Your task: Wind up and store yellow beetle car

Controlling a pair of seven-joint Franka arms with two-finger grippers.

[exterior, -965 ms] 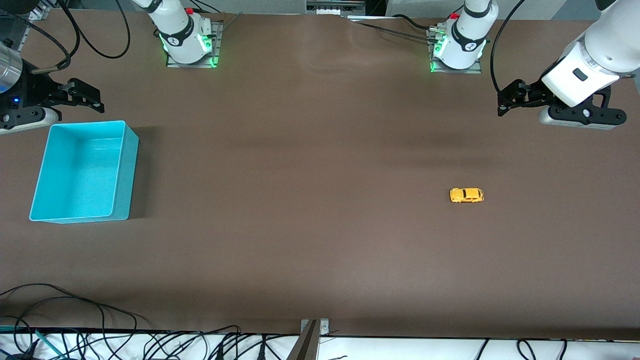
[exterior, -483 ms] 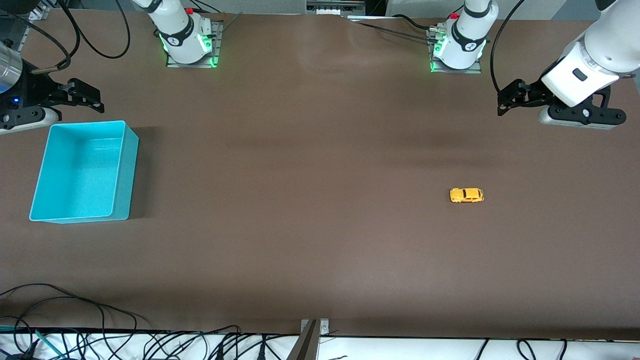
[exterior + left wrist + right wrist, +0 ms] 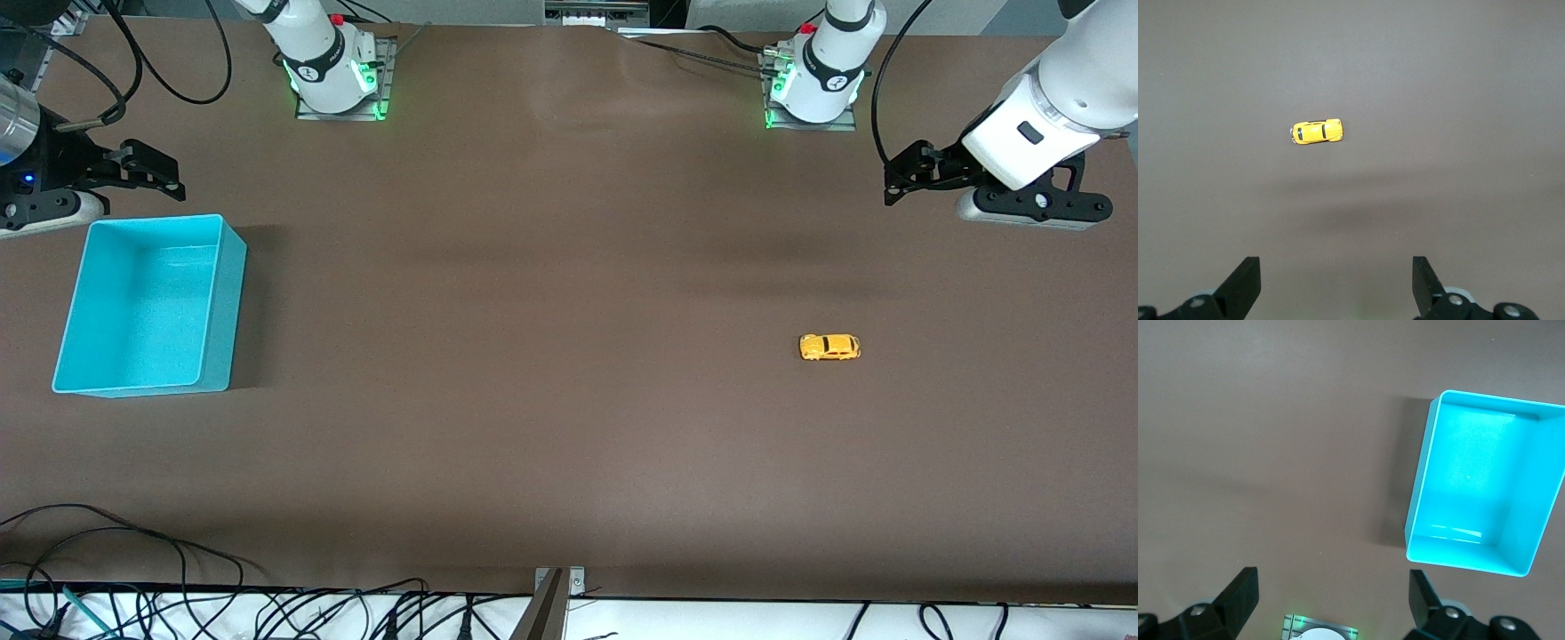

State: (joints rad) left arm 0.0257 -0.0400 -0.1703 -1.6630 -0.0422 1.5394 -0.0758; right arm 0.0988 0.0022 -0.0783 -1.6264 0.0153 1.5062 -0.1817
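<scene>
Front view: Task appears to be at its start; nothing done yet. One yellow beetle car [image 3: 829, 348] sits on its wheels on the bare brown counter [image 3: 551, 373], toward the left arm's end, untouched by either arm. One turquoise bin [image 3: 147, 304] stands empty at the right arm's end, well apart from the car. Left gripper [image 3: 898, 182] hangs over the counter at the left arm's end, fingers spread, nothing between them. Right gripper [image 3: 164, 173] is up over the counter just by the bin's edge nearest the robot bases, fingers also spread and empty. Neither arm has committed to the car.

Left wrist view: The same single car [image 3: 1316, 131] lies in plain sight on the counter, lengthwise across the gap of the gripper. Left gripper [image 3: 1336, 283] is wide apart; both fingertips [image 3: 1245, 277] show, with only bare counter between them.

Right wrist view: One bin [image 3: 1485, 483], interior empty. Right gripper [image 3: 1331, 597] is wide apart, holding nothing.

Remaining, by judgement: reach and pick the car, wind it up, carry it the length of the counter, and place it in the bin.

Count: car 1; bin 1; grippers 2, both empty.
</scene>
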